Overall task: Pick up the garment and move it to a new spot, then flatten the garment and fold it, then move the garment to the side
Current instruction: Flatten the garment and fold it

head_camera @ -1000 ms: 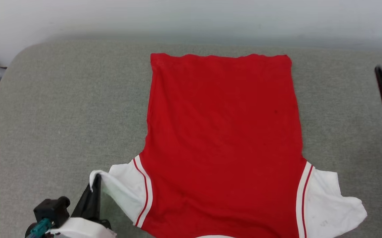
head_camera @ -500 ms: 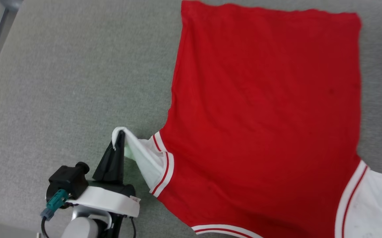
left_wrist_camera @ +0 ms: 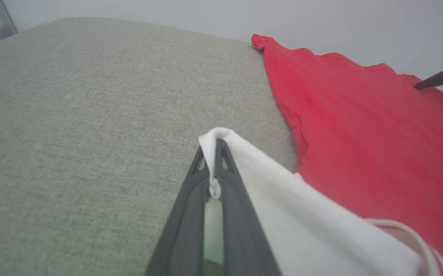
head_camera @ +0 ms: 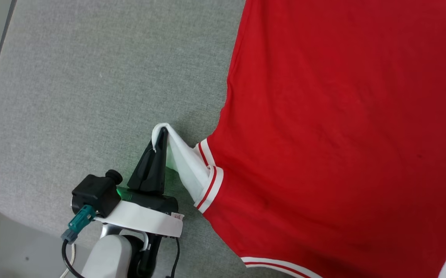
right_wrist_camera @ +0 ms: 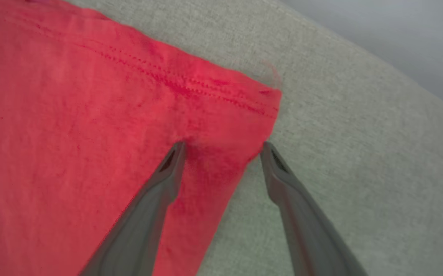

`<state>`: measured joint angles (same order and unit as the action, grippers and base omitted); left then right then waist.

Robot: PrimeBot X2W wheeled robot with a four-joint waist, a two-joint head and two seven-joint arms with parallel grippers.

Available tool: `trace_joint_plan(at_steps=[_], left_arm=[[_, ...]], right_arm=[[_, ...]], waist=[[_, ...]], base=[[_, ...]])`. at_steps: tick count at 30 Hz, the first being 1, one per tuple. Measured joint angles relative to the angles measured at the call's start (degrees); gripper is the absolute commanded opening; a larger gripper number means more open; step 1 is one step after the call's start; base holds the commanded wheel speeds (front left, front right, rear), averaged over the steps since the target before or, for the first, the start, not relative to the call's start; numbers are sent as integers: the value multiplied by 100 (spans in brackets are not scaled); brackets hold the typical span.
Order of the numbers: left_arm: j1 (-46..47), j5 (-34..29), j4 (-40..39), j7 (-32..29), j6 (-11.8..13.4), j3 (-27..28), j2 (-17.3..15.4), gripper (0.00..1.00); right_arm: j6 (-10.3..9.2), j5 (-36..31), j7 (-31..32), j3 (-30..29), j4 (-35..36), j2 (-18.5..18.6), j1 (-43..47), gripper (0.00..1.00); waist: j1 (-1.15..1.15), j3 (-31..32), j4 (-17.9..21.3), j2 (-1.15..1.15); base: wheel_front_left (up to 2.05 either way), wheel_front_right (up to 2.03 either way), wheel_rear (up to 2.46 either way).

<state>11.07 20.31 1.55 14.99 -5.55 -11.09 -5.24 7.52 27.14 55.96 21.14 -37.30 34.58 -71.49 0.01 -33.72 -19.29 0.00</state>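
garment [head_camera: 342, 135]: one red jersey, spread flat on the grey cushion [head_camera: 91, 77], plain red side up, no lettering showing
left gripper [head_camera: 161, 133]: clamped tight on the cuff of the white sleeve [head_camera: 186, 162], holding it up in a little tent off the cushion
sleeve vs left jaws: cuff edge folded over the fingertips and pinched between them, rest of the sleeve sloping down to the red-white trim [head_camera: 209, 185]
right gripper [right_wrist_camera: 224, 145]: jaws spread wide, gripping nothing
garment vs right jaws: hem corner [right_wrist_camera: 259, 99] just past the tips, one tip over the red cloth, the other just off its side edge over the cushion; touching or hovering, can't tell
count: 1 garment, 2 grippers with 2 fingers each, 1 sleeve fully in sight
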Motion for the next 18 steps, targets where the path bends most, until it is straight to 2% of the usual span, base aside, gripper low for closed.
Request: trace_joint_plan(at_steps=[10,11,12,18], left_arm=[[112,-74,109,0,-109,51,162,0],[118,-89,127,0,-112,60,170,0],[124,-91,146,0,-129,75,176,0],[127,-148,259,0,-152,192,200,0]], right_arm=[[-2,-108,257,-49,-158,48,109,100],[-2,-108,257,-51,-151,52,115,7],[-2,-107,246,-65,-136,52,132,0],[-1,-141,-124,-110,-144,-64,230,0]], waist=[[-2,-269,-167,0],[-2,-267,-165,0],[-2,-261,-159,0],[-1,-85,-85,0]], base=[[0,0,0],[0,0,0],[0,0,0],[0,0,0]])
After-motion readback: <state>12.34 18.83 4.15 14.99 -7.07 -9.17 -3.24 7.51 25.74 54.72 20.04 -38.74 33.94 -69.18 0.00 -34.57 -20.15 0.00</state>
